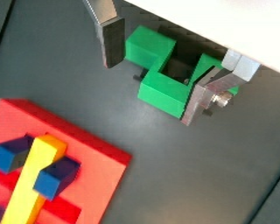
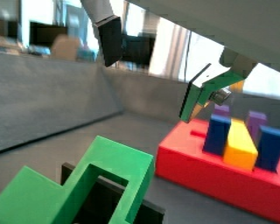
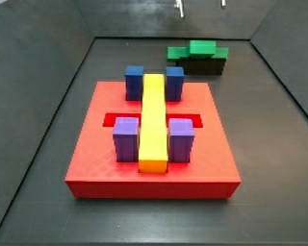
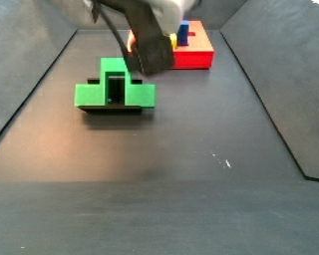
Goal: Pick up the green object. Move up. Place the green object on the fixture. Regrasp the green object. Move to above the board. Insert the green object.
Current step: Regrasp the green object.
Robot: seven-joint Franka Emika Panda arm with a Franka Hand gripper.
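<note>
Gripper (image 1: 161,72) open above the green object on the fixture

The jaws stood wide apart with nothing between them, hanging over the green object (image 1: 164,73). That piece was bright green and blocky, two square ends with a notch in the middle, and sat on the dark fixture (image 3: 199,66), well apart from the red board (image 3: 150,154) with its blue, purple and yellow blocks.

Even, fairly bright overhead light; soft shadows. The gripper (image 4: 147,45) blurs at twelve o'clock in a side view, and bright windows glare behind it in a wrist view.
</note>
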